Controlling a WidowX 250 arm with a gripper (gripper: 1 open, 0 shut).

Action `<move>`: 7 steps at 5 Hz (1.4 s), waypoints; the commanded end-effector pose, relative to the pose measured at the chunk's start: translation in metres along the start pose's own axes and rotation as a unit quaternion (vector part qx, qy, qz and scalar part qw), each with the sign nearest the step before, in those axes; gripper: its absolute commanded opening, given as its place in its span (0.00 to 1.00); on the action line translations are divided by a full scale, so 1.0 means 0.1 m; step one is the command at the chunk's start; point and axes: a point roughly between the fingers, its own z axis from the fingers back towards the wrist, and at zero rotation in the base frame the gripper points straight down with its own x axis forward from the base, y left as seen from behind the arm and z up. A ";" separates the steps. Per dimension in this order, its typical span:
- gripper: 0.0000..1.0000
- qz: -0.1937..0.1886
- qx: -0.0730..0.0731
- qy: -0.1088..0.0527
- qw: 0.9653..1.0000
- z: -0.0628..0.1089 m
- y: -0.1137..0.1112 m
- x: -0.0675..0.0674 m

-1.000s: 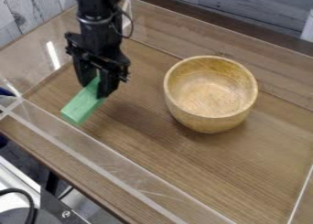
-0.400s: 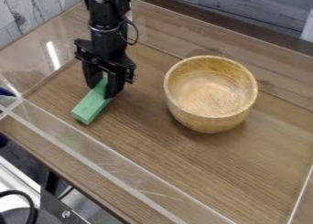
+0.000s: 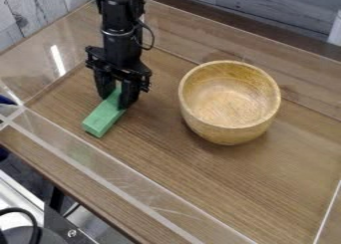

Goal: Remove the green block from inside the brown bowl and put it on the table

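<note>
Standing empty, the bowl (image 3: 230,99) showed the removal was done. The block (image 3: 104,117) lay on the worktop (image 3: 173,178), left of the bowl, its upper end clamped in the pincer (image 3: 120,97); only release remained.

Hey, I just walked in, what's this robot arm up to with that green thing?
The robot arm is setting a green block down on the table, to the left of the brown bowl. The gripper points straight down with its fingers around the block's far end, and the block's near end looks to be resting on the wood. The bowl is empty. The gripper has not let go yet.
</note>
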 end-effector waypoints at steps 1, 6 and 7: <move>1.00 0.008 0.011 -0.016 1.000 0.19 0.05 0.08; 1.00 0.005 -0.025 -0.051 0.998 0.57 -0.14 0.01; 1.00 0.014 -0.032 -0.060 0.998 0.62 -0.18 -0.08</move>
